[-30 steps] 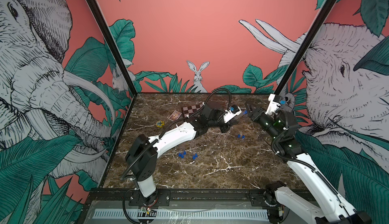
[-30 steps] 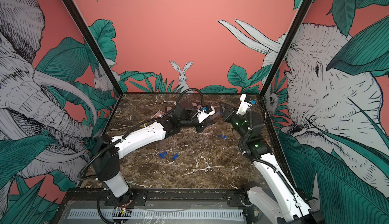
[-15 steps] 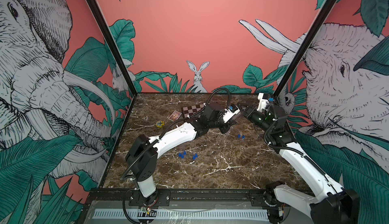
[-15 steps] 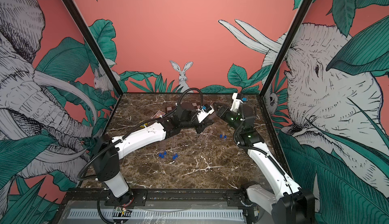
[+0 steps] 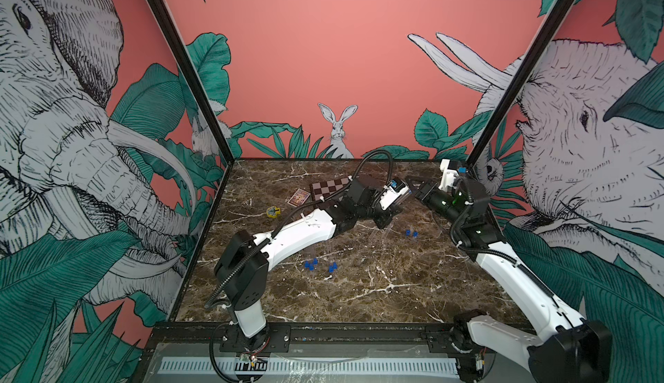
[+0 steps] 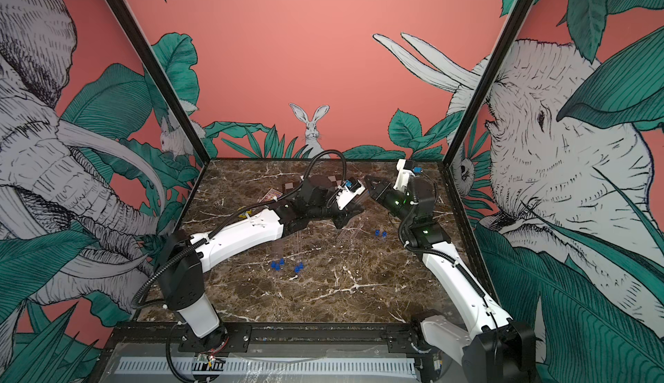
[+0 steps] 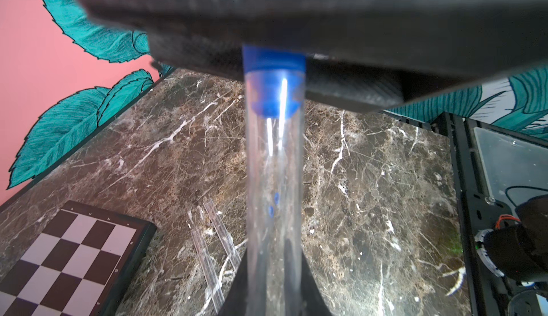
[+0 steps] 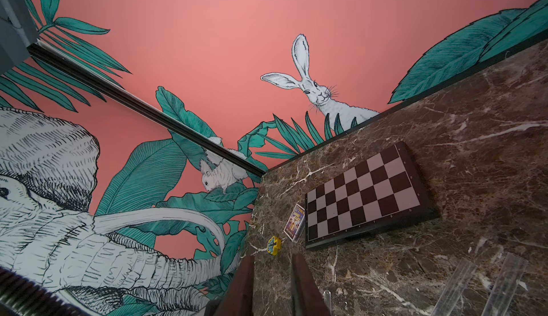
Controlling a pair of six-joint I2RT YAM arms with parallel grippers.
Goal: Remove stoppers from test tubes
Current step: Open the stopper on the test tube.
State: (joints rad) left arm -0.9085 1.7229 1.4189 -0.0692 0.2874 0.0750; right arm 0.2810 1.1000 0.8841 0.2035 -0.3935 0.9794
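Observation:
My left gripper (image 7: 274, 296) is shut on a clear test tube (image 7: 274, 181) and holds it above the back of the table. The tube's blue stopper (image 7: 274, 62) is still plugged in and lies against the dark fingers of my right gripper (image 5: 414, 183). In the right wrist view that gripper (image 8: 272, 270) shows a narrow gap with only marble behind it, so a grip on the stopper is not visible. Loose stoppers (image 5: 316, 263) lie mid-table, and two more stoppers (image 5: 411, 234) lie to the right. Empty tubes (image 7: 207, 255) lie on the marble.
A chessboard (image 5: 328, 189) lies at the back, with a small card box (image 5: 299, 196) and a yellow toy piece (image 5: 273, 212) to its left. Two clear tubes (image 8: 456, 285) lie near the board. Walls close three sides and a black rail (image 5: 323, 331) runs along the front.
My right arm has swung left to the stoppered end of the tube in my left gripper, and its jaws have narrowed. The left arm has stayed still.

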